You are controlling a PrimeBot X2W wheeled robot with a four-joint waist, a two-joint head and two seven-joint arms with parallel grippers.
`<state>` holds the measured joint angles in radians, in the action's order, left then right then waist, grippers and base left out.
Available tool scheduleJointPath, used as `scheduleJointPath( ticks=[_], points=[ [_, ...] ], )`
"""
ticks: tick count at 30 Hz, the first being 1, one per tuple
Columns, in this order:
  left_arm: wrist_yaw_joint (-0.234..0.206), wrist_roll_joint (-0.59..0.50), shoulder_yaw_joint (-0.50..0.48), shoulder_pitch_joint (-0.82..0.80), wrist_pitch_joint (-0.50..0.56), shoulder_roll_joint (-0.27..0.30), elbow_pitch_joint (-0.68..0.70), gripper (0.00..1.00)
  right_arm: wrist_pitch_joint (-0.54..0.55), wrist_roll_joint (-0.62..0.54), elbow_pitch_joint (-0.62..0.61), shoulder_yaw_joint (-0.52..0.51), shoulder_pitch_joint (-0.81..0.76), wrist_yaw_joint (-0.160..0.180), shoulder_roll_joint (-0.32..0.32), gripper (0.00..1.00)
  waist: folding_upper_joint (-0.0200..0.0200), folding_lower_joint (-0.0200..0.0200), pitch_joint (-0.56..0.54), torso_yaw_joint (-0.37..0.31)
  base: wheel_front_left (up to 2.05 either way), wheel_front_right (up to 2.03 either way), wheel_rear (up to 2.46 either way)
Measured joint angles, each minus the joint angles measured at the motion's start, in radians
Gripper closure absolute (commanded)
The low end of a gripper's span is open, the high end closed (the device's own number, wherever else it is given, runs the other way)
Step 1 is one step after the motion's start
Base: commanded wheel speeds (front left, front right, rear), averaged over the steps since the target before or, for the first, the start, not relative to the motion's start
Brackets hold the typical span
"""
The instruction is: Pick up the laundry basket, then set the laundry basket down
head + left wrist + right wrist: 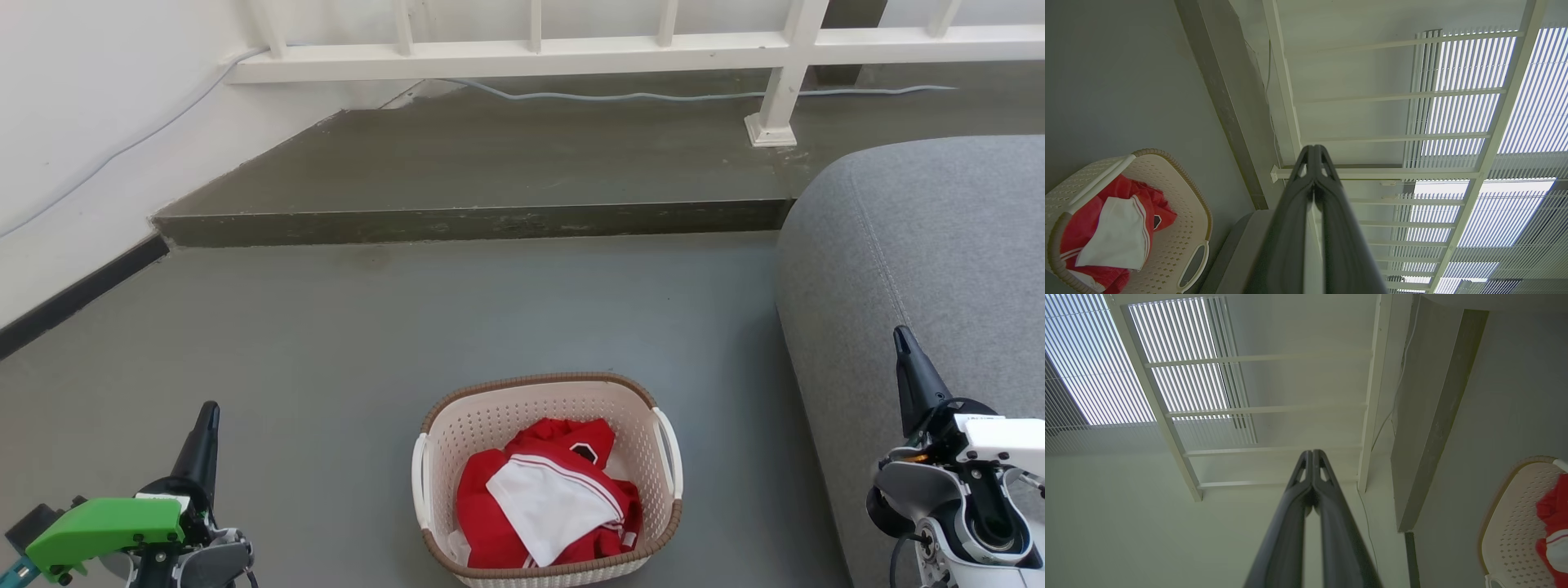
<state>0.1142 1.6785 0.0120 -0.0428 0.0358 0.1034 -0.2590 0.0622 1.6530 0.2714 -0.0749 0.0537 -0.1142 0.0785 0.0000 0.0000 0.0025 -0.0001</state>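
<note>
Cream plastic laundry basket: stood upright on the grey floor, mouth up, low in the middle of the head view, between the two grippers and touched by neither.
Axis: the white handles are turned to the robot's left and right. The long axis seems to run handle to handle, though foreshortening leaves this unsure.
Contents: a red and white garment is heaped inside, below the brown rim.
Left gripper: fingers are pressed together with nothing held, well apart from the basket.
Right gripper: fingers are likewise pressed together and empty, seen against the grey sofa.
Edges: the sofa lies near the basket's right side. Bare floor is seen to its left and beyond it, up to a raised step that carries a white railing.
Left wrist view: the basket is shown at lower left, and slatted blinds are added behind the railing.
Right wrist view: the basket is cut by the right edge.
</note>
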Motion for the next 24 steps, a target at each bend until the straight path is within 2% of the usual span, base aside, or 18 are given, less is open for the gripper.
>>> scheduleJointPath(
  ticks=[24],
  points=[
    [0.002,0.000,-0.003,-0.001,0.000,-0.001,-0.012,1.00,0.000,0.000,0.004,-0.002,0.000,0.000,-0.001,1.00,0.0000,0.0000,0.000,0.000,0.00,0.00,0.00]
  ],
)
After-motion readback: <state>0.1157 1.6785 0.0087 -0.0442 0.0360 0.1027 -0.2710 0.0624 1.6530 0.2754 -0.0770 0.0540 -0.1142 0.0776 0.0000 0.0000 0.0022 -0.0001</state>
